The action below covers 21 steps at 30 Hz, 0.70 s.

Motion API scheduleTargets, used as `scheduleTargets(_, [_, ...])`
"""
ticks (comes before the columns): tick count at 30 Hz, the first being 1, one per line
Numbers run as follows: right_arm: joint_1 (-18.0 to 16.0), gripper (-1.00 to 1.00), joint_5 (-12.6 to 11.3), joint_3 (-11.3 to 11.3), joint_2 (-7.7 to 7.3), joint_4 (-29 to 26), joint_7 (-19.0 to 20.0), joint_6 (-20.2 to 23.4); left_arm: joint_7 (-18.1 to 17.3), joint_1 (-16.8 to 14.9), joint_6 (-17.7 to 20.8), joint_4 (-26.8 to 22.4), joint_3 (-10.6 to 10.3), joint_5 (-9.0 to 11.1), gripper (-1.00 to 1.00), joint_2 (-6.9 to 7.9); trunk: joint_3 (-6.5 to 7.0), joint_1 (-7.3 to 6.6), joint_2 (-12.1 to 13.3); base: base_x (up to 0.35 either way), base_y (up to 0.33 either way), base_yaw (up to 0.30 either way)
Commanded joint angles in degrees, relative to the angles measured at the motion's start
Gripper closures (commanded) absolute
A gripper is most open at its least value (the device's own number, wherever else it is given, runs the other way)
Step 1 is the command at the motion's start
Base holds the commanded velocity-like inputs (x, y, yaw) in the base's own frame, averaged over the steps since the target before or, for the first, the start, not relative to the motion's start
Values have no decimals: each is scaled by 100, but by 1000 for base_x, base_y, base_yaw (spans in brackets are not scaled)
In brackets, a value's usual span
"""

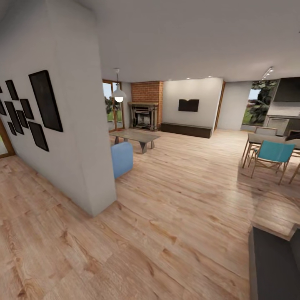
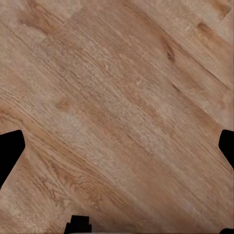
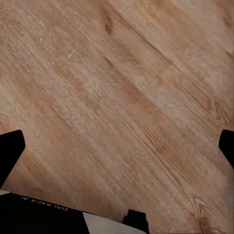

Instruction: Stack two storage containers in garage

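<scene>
Left gripper (image 2: 117, 146) fingers spread wide, right gripper (image 3: 117, 146) likewise, both pointing down at wood plank floor (image 1: 175, 216)

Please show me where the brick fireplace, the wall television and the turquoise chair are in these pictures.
brick fireplace (image 1: 144, 116), head view, on its dark firebox front.
wall television (image 1: 188, 105), head view, middle of its black screen.
turquoise chair (image 1: 274, 152), head view, on its backrest.

One fireplace (image 1: 144, 115) stands at the far wall, one TV (image 1: 188, 105) to its right, and one lamp (image 1: 119, 94) hangs on the left. One low table (image 1: 135, 136), one blue seat (image 1: 122, 159), one teal chair (image 1: 273, 155) on the right. At least seven black frames (image 1: 46, 101) on the left wall. Two dark fingers (image 2: 9, 151) per wrist view.
</scene>
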Motion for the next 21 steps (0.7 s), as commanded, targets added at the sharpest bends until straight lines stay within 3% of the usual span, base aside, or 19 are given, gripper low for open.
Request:
scheduleTargets(1, [-6, -100, 42, -38, 0, 4, 14, -17, -60, -5, -4, 6, 43, 45, -100, -3, -10, 5, -8, 323, 0, 0])
scheduleTargets(21, [-4, -100, 42, -41, 0, 4, 14, -17, -60, -5, -4, 8, 43, 45, -100, -4, -10, 5, -8, 323, 0, 0])
